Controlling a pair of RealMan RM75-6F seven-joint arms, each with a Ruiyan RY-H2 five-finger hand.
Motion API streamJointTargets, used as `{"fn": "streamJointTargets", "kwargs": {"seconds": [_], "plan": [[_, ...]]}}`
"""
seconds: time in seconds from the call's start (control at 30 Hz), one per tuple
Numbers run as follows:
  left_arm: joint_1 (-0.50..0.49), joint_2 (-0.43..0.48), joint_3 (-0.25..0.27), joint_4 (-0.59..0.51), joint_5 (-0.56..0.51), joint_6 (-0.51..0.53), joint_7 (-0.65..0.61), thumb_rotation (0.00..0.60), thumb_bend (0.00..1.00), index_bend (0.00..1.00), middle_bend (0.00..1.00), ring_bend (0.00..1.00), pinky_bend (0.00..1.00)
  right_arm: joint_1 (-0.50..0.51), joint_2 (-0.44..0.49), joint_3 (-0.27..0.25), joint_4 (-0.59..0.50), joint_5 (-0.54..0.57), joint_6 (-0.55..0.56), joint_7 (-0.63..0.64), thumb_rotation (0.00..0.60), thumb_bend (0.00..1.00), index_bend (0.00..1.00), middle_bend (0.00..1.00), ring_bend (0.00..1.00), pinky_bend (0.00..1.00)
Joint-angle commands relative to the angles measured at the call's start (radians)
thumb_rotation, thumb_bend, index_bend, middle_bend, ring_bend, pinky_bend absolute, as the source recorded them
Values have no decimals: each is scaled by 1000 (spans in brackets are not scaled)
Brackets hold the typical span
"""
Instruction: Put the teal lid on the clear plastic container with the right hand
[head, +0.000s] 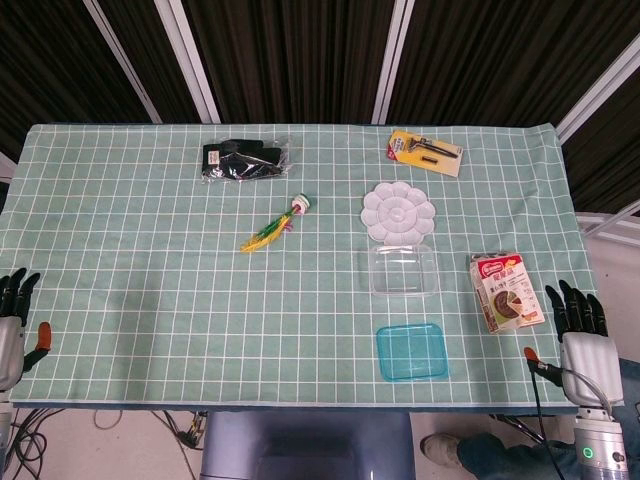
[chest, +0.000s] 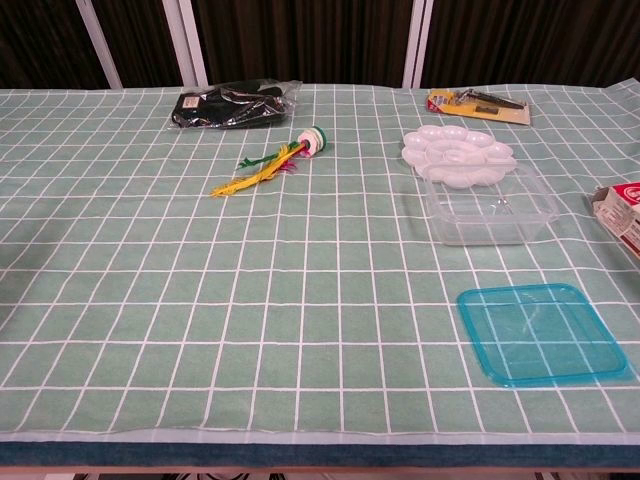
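teal lid flat on counter, near clear plastic container | right hand off counter edge, fingers apart, holding nothing | left hand same

- My right hand sits at the near right of the head view, just off the table's near right corner, close to the red-and-white box on the cloth.
- Its dark fingers point toward the far side and stand apart from one another, with nothing in them.
- Below that hand I can see the pale wrist housing and the cuff of the right arm, running down out of frame.
- My left hand shows at the near left edge of the head view, partly cut off by the frame.
- Its fingers also point far and spread, holding nothing.
- The chest view shows neither hand nor arm.
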Motion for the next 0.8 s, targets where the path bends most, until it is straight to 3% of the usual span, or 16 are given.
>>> {"fn": "streamJointTargets", "kwargs": {"seconds": [0.03, 0.57, 0.8], "plan": [[1, 0, -1, -2, -4, -1, 1, 600, 525, 72, 2, 0, 0, 1, 0, -1, 0, 2, -5, 3, 600, 267, 0, 0, 0, 0], [2, -4, 0, -5, -2, 5, 14, 600, 525, 72, 2, 0, 0, 8, 33, -24, -37, 3, -58, 70, 600, 266, 0, 0, 0, 0], [3, -2, 3, -11, -4, 1, 11, 600, 525, 72, 2, 0, 0, 38, 122, -77, -89, -36, -165, 147, 600, 266, 0, 0, 0, 0]]}}
